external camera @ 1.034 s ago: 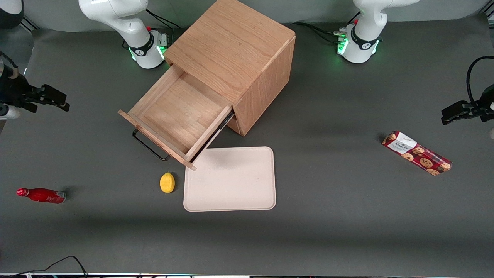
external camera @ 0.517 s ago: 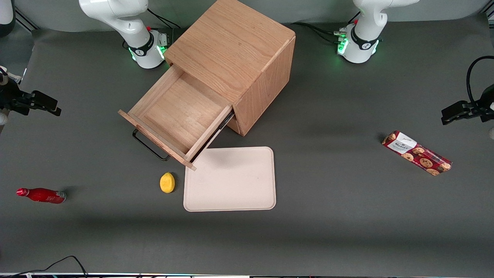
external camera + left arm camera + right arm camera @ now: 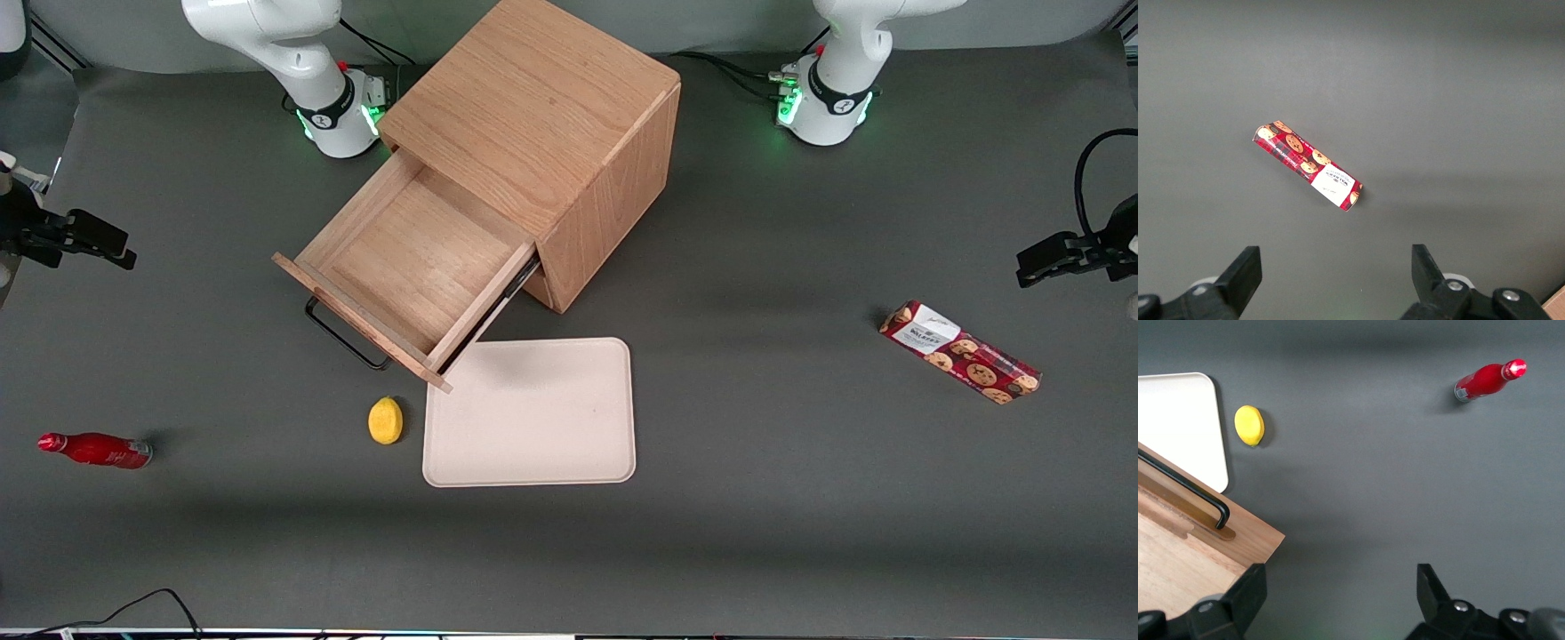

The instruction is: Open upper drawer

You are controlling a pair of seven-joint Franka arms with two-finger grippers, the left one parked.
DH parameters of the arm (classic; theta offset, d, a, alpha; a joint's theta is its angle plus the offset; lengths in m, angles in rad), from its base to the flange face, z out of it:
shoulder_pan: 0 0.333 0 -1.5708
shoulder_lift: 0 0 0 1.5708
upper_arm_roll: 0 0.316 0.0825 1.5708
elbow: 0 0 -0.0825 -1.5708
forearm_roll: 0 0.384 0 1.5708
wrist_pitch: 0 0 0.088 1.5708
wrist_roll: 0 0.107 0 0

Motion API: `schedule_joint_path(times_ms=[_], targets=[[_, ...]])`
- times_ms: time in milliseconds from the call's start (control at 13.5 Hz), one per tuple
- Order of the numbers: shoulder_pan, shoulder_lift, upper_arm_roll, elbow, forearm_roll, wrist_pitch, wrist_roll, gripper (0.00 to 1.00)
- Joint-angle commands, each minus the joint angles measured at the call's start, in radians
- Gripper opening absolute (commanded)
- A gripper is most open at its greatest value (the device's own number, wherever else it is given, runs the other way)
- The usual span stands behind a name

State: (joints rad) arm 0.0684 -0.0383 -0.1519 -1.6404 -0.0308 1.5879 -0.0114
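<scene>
The upper drawer [image 3: 418, 258] stands pulled far out of the light-oak cabinet [image 3: 551, 116], and its wooden inside is bare. Its thin black bar handle [image 3: 342, 333] runs along the flat front. The right wrist view shows a corner of the drawer front [image 3: 1211, 540] and the handle [image 3: 1185, 487]. My gripper [image 3: 107, 242] hovers above the table, well away from the drawer toward the working arm's end, and touches nothing. Seen from the wrist, the gripper [image 3: 1340, 583] is open, with only grey table between its fingers. The drawer hides whatever is below it.
A beige tray [image 3: 531, 411] lies flat just in front of the drawer's corner, with a lemon [image 3: 385, 420] beside it. A red bottle [image 3: 93, 450] lies on its side nearer the front camera than my gripper. A cookie box [image 3: 960, 351] lies toward the parked arm's end.
My gripper has drawn farther away from the drawer toward the working arm's end of the table. The drawer and the other things have not moved.
</scene>
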Motion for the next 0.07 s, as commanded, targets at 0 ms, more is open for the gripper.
schedule_joint_path(times_ms=[0], targets=[[-0.039,0.018,0.028,0.03,-0.015,-0.008,0.019,1.0]])
